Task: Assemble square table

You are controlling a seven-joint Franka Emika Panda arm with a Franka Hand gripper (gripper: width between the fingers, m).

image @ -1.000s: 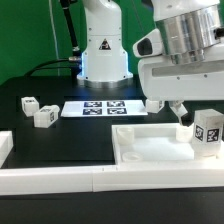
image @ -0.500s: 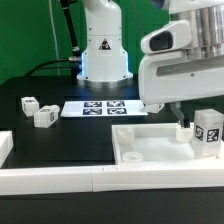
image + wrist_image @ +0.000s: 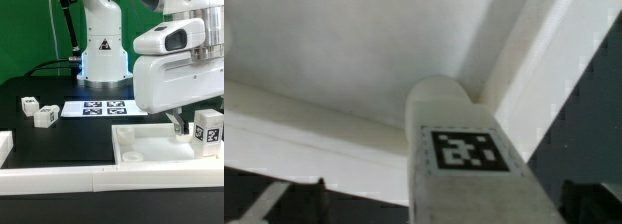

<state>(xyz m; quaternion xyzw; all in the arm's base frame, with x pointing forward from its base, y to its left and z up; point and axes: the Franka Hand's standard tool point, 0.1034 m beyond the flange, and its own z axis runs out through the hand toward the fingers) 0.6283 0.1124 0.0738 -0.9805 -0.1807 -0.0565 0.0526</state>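
Observation:
The square table's white panel lies at the front of the exterior view's right. One tagged leg stands upright in its right corner. My gripper hangs low over that corner, jaws open. In the wrist view the leg rises between the two dark fingers, with a gap on each side, and the panel's rim lies behind it. Two more tagged legs lie on the black table at the exterior view's left.
The marker board lies flat behind the panel, in front of the robot base. Long white border bars run along the front edge, and another piece sits at the exterior view's left.
My gripper has shifted slightly over the panel's right corner, closer around the upright leg. The jaws stay open. The legs and panel have not moved.

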